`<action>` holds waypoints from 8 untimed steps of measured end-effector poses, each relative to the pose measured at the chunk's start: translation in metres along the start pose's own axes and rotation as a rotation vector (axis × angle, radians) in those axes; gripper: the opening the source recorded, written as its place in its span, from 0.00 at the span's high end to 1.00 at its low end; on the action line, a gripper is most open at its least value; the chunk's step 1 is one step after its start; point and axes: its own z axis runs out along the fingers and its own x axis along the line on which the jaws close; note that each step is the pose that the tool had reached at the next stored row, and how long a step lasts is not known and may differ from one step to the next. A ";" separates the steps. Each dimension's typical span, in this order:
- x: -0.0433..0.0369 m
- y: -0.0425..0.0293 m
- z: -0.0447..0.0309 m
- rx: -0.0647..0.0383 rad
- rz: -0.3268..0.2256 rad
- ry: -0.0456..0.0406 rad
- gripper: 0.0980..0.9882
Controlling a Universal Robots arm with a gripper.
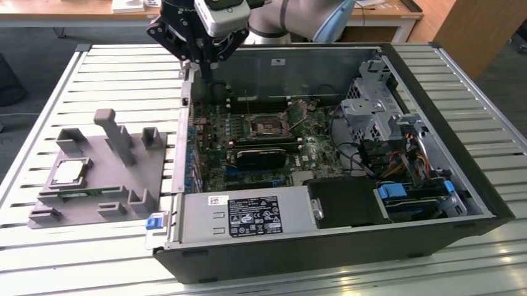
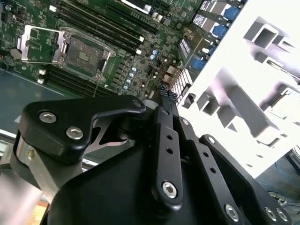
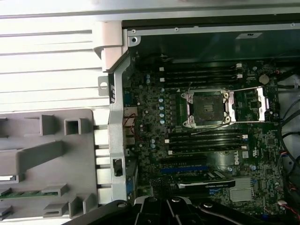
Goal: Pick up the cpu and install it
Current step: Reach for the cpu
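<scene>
The cpu [image 1: 71, 171], a small silvery square chip, lies flat in a recess of the grey holder block [image 1: 123, 185] at the exterior view's left, outside the computer case. My gripper [image 1: 201, 71] hangs above the case's back corner nearest that block, well away from the cpu. Its black fingers meet at the tips [image 2: 165, 93] with nothing between them, and the tips also show in the first wrist view [image 3: 161, 188]. On the green motherboard the black cpu socket [image 1: 268, 126] [image 2: 82, 49] [image 3: 206, 108] stands empty, with its metal retaining frame [image 3: 260, 101] swung open.
The open computer case [image 1: 461, 185] lies on a slatted white table [image 1: 82, 68]. Memory slots [image 3: 206, 140] flank the socket, and a drive cage [image 1: 366, 111] and cables fill the far side. A long green memory stick [image 1: 82, 192] lies in the holder block, close to the cpu.
</scene>
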 end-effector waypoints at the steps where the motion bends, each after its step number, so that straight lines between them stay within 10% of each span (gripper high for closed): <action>1: 0.0005 0.0000 0.0000 0.000 0.000 0.0001 0.99; 8: 0.0037 -0.0003 0.0002 0.000 0.000 0.0002 0.99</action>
